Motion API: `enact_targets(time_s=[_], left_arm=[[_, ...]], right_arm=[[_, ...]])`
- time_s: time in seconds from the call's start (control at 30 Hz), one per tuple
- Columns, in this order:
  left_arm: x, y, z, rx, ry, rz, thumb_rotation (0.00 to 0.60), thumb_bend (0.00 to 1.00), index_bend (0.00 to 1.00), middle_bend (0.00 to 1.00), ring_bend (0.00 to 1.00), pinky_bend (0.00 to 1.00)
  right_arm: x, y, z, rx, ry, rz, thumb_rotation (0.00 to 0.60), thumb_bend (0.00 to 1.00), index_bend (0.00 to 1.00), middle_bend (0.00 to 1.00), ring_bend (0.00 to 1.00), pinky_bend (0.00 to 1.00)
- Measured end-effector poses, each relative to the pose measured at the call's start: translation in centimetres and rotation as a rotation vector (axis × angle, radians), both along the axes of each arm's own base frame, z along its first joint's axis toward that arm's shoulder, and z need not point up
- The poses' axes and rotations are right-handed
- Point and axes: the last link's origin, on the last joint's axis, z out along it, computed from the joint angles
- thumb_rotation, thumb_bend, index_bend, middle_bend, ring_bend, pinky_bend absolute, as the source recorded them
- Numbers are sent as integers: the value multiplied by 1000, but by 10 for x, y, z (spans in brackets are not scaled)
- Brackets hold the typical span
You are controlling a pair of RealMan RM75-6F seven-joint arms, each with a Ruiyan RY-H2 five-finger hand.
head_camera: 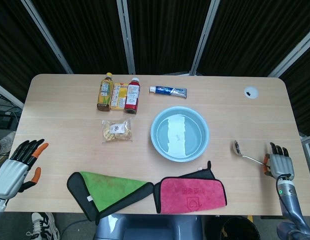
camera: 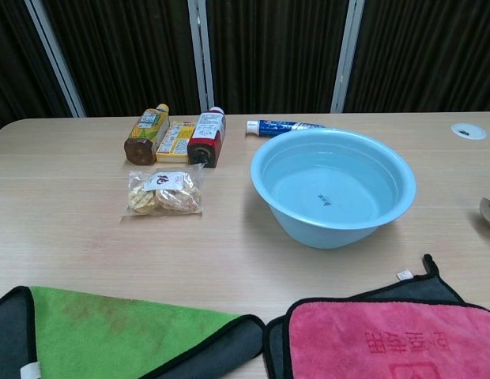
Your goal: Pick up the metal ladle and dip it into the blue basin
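The right hand (head_camera: 279,162) is holding the metal ladle (head_camera: 248,154) by its handle end, right of the blue basin (head_camera: 179,133), bowl pointing toward the basin; the left hand (head_camera: 15,169) is hanging spread and empty, far left of the basin.

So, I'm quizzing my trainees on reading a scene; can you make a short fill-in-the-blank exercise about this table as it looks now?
1. The right hand holds the ladle by its ____.
2. The ladle's bowl lies to the ____ of the blue basin in the head view.
3. The toothpaste tube lies on the table beyond the ____.
4. The left hand holds ____.

Missing words: handle; right; basin; nothing
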Motion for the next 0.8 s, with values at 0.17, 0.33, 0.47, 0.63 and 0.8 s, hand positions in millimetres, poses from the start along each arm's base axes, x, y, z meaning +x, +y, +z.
enact_targets(time_s=[0.17, 0.33, 0.47, 0.63, 0.8], left_arm=[[0, 0, 0, 2, -1, 0, 600, 633, 0, 0, 0, 0], [0, 0, 0, 2, -1, 0, 600, 633, 0, 0, 0, 0], [0, 0, 0, 2, 2, 2, 600, 633, 0, 0, 0, 0], [1, 0, -2, -1, 5, 0, 600, 633, 0, 0, 0, 0], [1, 0, -3, -4, 8, -1, 600, 633, 0, 0, 0, 0]], right_arm=[[0, 0, 4, -7, -4, 8, 600, 449, 624, 14, 0, 0], [1, 0, 6, -30, -14, 24, 600, 448, 625, 22, 0, 0], [3, 0, 12, -71, -40, 36, 600, 448, 625, 24, 0, 0], [3, 0, 25, -127, -70, 58, 600, 448, 625, 26, 0, 0], [3, 1, 32, -147, -83, 65, 600, 448, 625, 27, 0, 0]])
